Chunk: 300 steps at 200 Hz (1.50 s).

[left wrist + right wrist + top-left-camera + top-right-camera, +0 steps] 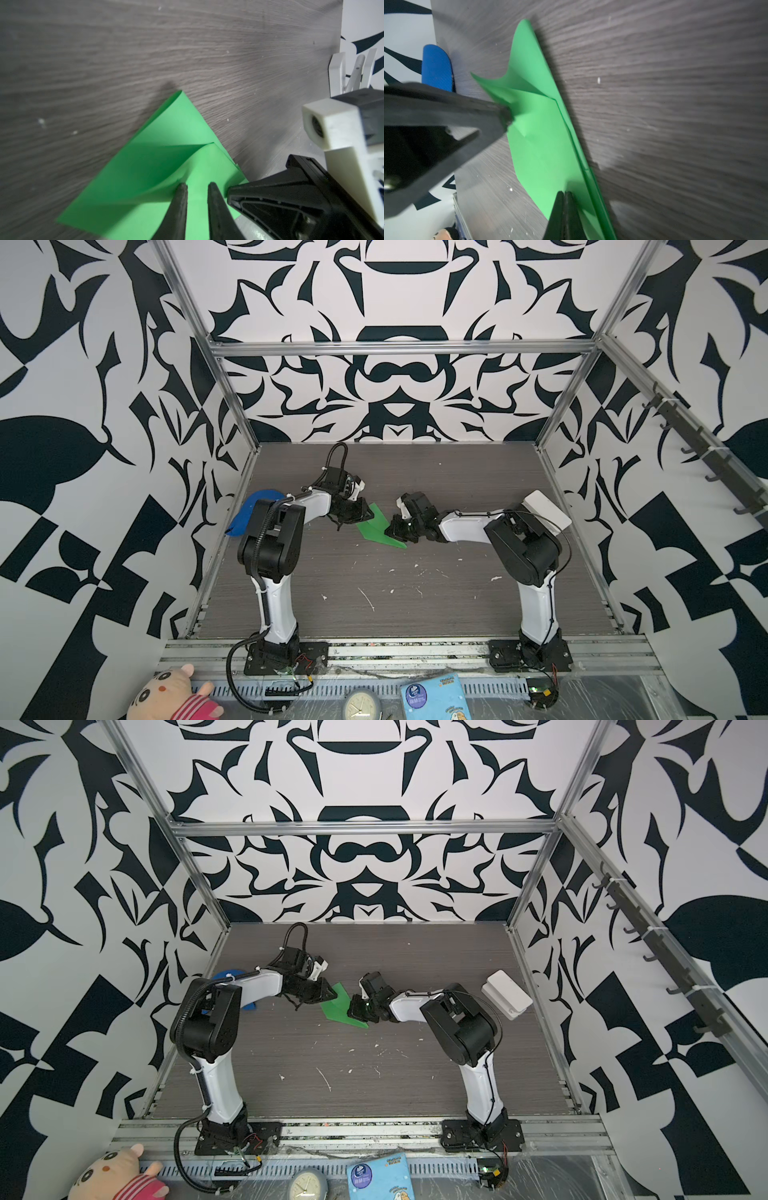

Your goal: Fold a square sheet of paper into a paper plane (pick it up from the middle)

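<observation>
- Left wrist view: the left claw (196, 185) is seen with its two fingers narrowly apart over the green paper (155, 166). A raised flap curls up to one finger, but no clamp on it is shown.
- Right wrist view: the right claw (564, 193) is seen with its fingers pressed together. Their tips are set down on the paper just beside its long folded edge, so the sheet appears pinned rather than pinched.
- In a top view the paper (376, 526) is found partly folded on the worktop (374, 593), between the two claws and well apart from the blue cap (253, 506).
- The long axis is laid diagonally, from a far point to a near point on the right arm's side. The left claw is placed at the far, left flank and the right claw at the near end.
- The lifted flap lies on the left claw's side, so that arm is judged the nearer for the coming crease. The flap would be carried across towards the folded edge while the near end is held down.
- If the pinning is lost, the whole sheet could be dragged.
</observation>
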{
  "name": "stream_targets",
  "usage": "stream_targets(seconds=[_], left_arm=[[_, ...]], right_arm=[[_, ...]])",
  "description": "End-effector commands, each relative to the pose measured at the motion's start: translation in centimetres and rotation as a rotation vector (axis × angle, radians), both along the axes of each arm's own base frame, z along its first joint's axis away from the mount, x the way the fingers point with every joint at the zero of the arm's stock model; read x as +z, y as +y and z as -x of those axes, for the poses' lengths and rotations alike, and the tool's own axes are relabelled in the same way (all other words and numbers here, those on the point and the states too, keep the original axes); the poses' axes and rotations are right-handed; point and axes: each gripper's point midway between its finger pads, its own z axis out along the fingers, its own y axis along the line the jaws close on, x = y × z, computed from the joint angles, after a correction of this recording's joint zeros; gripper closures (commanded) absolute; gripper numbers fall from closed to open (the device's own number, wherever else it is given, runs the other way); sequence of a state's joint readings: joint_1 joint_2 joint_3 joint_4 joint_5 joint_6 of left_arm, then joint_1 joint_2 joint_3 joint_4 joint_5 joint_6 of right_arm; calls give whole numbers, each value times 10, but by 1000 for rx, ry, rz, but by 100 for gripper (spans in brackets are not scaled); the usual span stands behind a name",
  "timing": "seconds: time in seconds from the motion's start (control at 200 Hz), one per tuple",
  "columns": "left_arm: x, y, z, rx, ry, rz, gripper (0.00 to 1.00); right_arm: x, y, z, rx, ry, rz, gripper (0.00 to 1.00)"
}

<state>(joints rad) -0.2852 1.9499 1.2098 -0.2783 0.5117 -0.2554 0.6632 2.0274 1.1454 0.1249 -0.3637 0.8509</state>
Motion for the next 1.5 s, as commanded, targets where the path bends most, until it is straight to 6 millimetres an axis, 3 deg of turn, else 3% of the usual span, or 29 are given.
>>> stream_targets(seconds=[0.0,0.205,0.33,0.715,0.995,1.22,1.495], left_arm=[[9,0,17,-70,19,-4,78],[-5,-2,28,-174,54,-90,84],[-12,4,24,-176,54,-142,84],[-14,-13,19,-191,83,-70,84],[-35,4,16,-196,125,-199,85],[-37,15,7,-162,122,-249,85],[-36,55,-6,-52,142,-306,85]], right_arm=[[-38,-41,31,19,134,168,100],[-33,-38,28,38,133,165,100],[-35,-37,28,35,137,161,100],[-42,-39,31,30,157,171,100],[-44,-40,32,21,166,170,100],[-48,-44,36,20,176,190,100],[-51,-47,38,20,184,201,100]])
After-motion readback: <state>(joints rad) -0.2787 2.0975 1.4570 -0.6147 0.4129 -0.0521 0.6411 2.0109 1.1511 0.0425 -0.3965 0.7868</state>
